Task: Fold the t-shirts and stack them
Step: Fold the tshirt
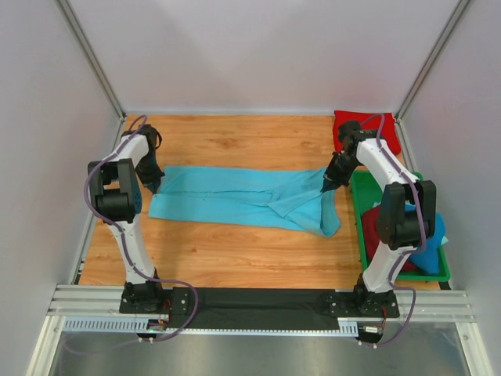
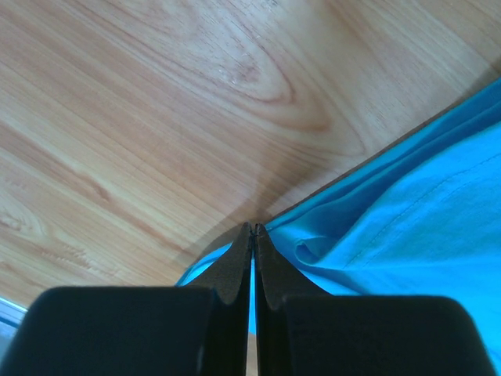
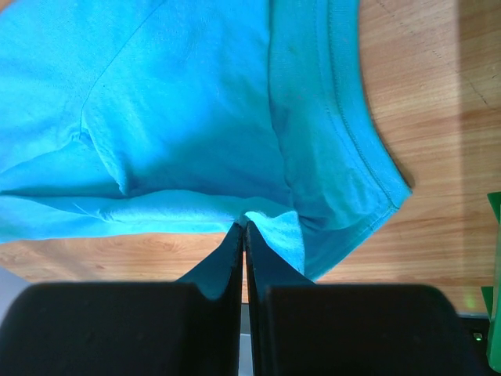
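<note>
A light turquoise t-shirt lies stretched in a long band across the wooden table. My left gripper is shut on its left end; in the left wrist view the jaws pinch the edge of the turquoise cloth. My right gripper is shut on the right end, and there the tips bite a fold of the shirt, whose hem droops towards the table. A bright red t-shirt lies at the back right corner. A dark red shirt and a deeper blue one lie in the tray.
A green plastic tray stands along the right edge of the table, beneath my right arm; its corner shows in the right wrist view. White walls close in the left, back and right sides. Bare wood lies in front of the shirt.
</note>
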`<action>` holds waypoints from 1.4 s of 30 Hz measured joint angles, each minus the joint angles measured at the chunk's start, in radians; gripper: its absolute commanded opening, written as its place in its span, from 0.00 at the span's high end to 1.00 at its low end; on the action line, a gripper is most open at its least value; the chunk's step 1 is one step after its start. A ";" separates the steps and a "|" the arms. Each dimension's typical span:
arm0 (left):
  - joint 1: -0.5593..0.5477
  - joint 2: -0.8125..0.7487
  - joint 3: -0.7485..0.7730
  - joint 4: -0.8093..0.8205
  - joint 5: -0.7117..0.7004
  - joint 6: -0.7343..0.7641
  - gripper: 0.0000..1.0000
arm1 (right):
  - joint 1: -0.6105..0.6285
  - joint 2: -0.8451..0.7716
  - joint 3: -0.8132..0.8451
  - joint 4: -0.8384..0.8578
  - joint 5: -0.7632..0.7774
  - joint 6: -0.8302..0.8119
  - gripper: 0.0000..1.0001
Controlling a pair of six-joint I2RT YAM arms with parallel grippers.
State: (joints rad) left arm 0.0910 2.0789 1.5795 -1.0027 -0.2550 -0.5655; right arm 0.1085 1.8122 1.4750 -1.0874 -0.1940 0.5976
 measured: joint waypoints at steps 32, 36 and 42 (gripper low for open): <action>-0.002 0.010 0.018 -0.011 0.014 -0.023 1.00 | -0.010 0.164 0.209 -0.028 0.010 -0.019 1.00; -0.003 0.010 0.030 -0.013 0.014 -0.028 1.00 | -0.014 0.164 0.209 -0.030 0.010 -0.019 1.00; -0.005 0.009 0.030 -0.014 0.010 -0.033 1.00 | -0.017 0.164 0.209 -0.031 0.010 -0.019 1.00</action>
State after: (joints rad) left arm 0.0864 2.0880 1.6096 -1.0172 -0.2447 -0.5983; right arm 0.0917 1.9762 1.6844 -1.1183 -0.1837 0.5789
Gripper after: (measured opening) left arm 0.007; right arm 0.007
